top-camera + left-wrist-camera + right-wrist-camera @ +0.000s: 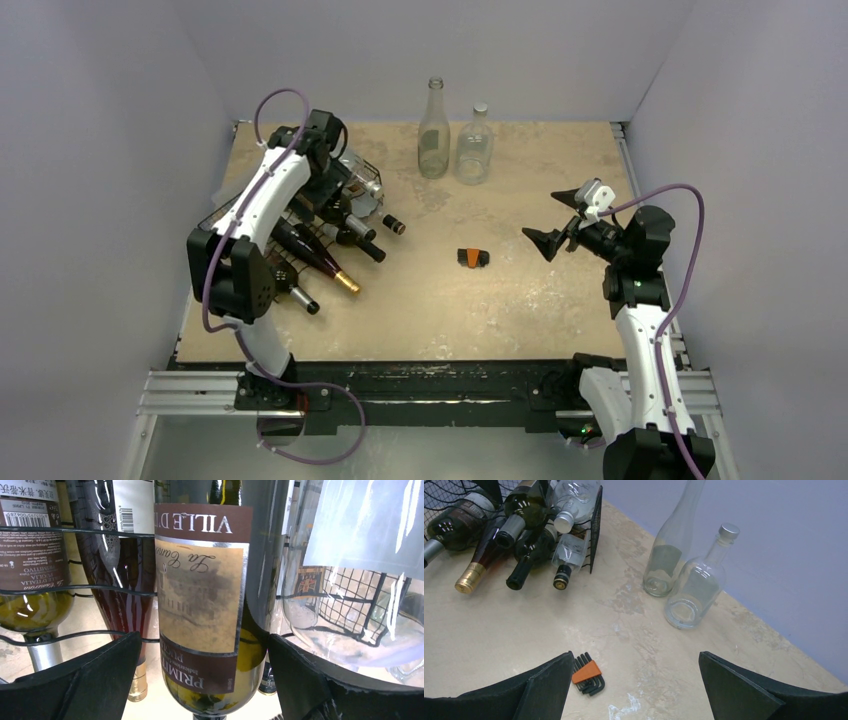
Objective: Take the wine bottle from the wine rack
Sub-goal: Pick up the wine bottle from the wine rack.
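Observation:
The black wire wine rack (366, 178) stands at the table's back left with several bottles lying in it, necks toward the middle. My left gripper (333, 178) reaches down over it. In the left wrist view it (205, 637) is open and straddles a green wine bottle (200, 595) with a tan and brown label; the right finger (300, 680) is almost against the glass and the left finger (100, 680) stands a little off. That bottle (526, 505) rests on the rack's upper wires. My right gripper (545, 216) hangs open over the table's right side, nothing between its fingers (635, 655).
Two clear empty bottles (433, 130) (474, 145) stand upright at the back centre. An orange hex key set (473, 258) lies mid-table, just left of the right gripper. Beside the straddled bottle lie a clear bottle (360, 580) and a dark red one (125, 590). Grey walls close in three sides.

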### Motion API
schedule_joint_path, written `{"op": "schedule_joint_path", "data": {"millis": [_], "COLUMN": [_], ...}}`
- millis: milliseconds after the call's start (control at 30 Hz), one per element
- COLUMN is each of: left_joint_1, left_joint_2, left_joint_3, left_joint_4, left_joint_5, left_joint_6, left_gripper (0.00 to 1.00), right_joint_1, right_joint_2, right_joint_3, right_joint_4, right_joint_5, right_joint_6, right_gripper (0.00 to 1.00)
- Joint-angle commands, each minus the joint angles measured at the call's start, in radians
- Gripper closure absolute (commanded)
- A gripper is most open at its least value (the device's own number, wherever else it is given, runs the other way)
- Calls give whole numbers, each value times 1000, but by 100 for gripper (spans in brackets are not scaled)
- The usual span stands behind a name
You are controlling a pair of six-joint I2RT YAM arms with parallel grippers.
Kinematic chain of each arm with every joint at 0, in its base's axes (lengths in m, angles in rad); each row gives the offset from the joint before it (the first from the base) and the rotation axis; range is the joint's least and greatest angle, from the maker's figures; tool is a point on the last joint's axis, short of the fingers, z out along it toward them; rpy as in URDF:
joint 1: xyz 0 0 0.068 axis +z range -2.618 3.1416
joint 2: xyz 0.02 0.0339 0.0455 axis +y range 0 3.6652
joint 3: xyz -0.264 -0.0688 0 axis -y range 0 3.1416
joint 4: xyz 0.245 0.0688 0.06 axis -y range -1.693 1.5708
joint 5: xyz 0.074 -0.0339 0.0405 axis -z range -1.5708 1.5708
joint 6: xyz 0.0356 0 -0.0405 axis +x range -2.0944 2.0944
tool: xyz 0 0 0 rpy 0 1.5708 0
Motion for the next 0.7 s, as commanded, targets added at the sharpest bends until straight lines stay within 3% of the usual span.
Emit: {"op": "schedule_joint_path", "data": {"millis": [0, 367, 667], "left_joint_1": [29, 74, 87], "left_joint_2": [26, 75, 40], "left_joint_3": [46, 34, 15], "left_joint_4": [14, 32, 42], "left_joint_5": [21, 71, 79], "left_joint_6": [36, 47, 63], "left_gripper": [4, 5, 30], "right_joint_1": [-3, -2, -3], "right_joint_2": [-20, -20, -23], "right_joint_3": [4, 2, 2], "right_joint_4": [13, 12, 10], "right_joint_5": [-25, -25, -28], "right_joint_6": [4, 2, 4], "right_gripper": [1, 1, 1]}}
